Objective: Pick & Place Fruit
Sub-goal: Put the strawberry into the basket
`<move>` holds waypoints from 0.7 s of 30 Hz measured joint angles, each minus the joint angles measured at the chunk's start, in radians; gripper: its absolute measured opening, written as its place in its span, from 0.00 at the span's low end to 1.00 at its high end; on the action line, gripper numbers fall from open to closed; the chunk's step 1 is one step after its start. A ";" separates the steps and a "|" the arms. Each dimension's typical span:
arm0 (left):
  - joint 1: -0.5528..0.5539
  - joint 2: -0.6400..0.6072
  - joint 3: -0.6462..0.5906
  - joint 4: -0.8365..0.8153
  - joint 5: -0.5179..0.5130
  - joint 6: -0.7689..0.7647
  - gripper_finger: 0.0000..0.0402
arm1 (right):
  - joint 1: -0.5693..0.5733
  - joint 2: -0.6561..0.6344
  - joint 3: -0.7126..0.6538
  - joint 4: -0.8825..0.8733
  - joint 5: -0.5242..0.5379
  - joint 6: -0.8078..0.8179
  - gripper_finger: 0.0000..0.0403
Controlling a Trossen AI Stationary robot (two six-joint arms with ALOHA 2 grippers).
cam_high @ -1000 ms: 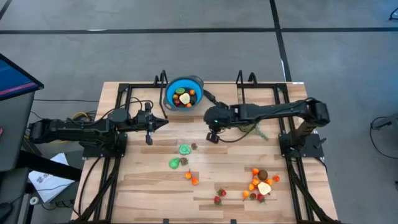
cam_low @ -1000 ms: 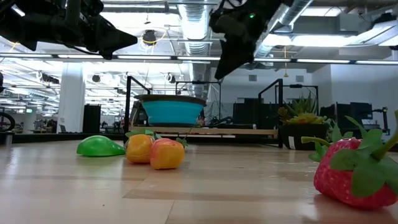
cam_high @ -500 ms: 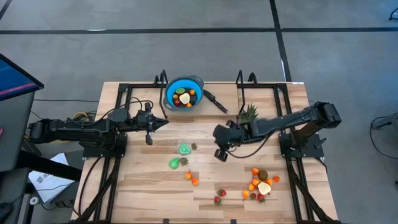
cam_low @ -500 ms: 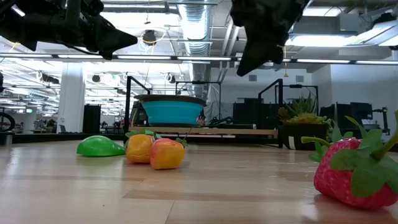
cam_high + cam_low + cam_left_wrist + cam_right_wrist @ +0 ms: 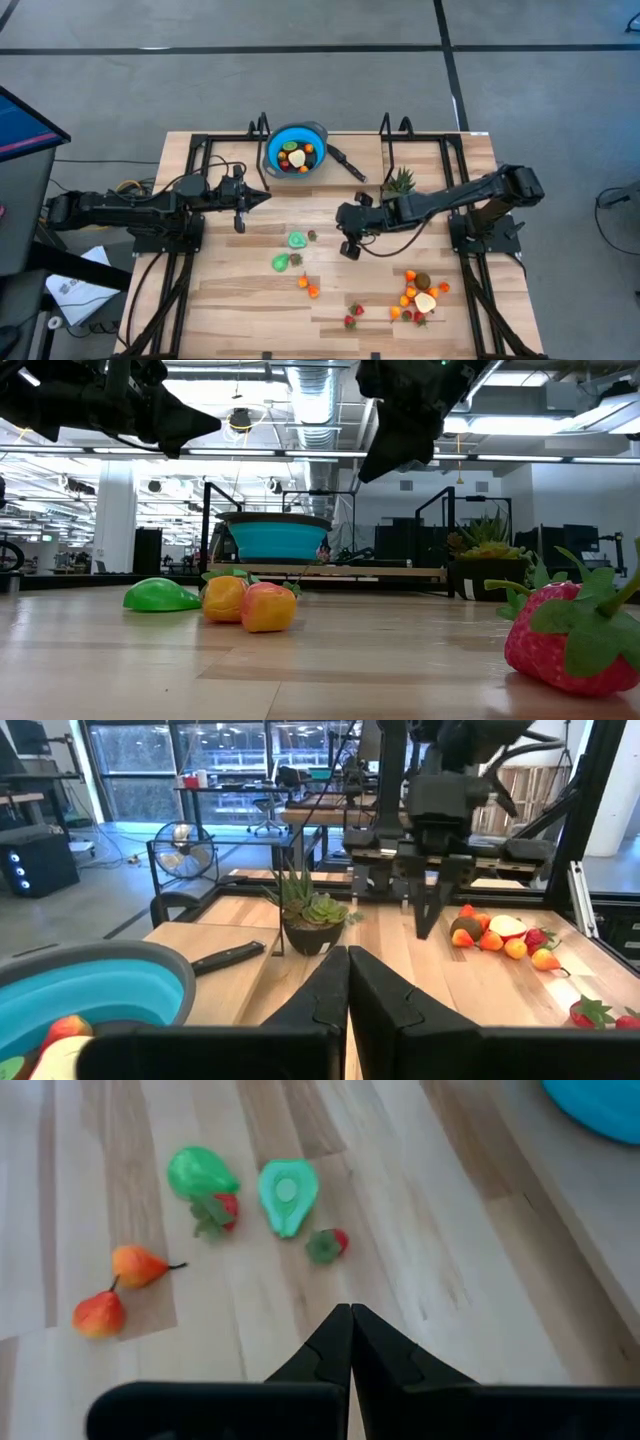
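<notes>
Right gripper [image 5: 349, 232] is up over the middle of the table [image 5: 440, 310] with its 2 fingers pressed together and nothing between them; the right wrist view shows that plainly, the dark tips meeting in a point above bare wood. Ahead of those tips lies the small group that matters: a cut green half [image 5: 286, 1195] face up, a green pear [image 5: 200, 1172] beside it, a little strawberry [image 5: 328, 1244] nearest the tips, and 2 orange pieces [image 5: 120, 1288] further off to one side. From above, that same group sits toward the left arm's side of the right gripper, near but apart from it; the cut green half [image 5: 297, 240] is the closest big piece.

The left gripper [image 5: 262, 198] hovers by the blue bowl [image 5: 296, 150], also pinched shut and empty; it looks roughly as near that group as the right one, but the right is the one pointing at it.

The other cluster of fruit [image 5: 418, 295] lies back toward the right arm's base; my read is the fingers must part before any descent, then go toward the strawberry or the green half.
</notes>
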 joint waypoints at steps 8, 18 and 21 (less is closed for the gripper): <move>0.000 0.000 0.000 0.000 0.000 0.000 0.01 | -0.002 0.006 0.000 -0.003 0.000 -0.003 0.00; 0.000 0.000 0.000 0.000 0.000 0.000 0.01 | 0.010 0.006 0.000 -0.003 -0.003 -0.003 0.00; 0.000 0.000 0.000 0.000 0.000 0.001 0.01 | 0.005 0.006 0.000 -0.003 -0.003 -0.002 0.00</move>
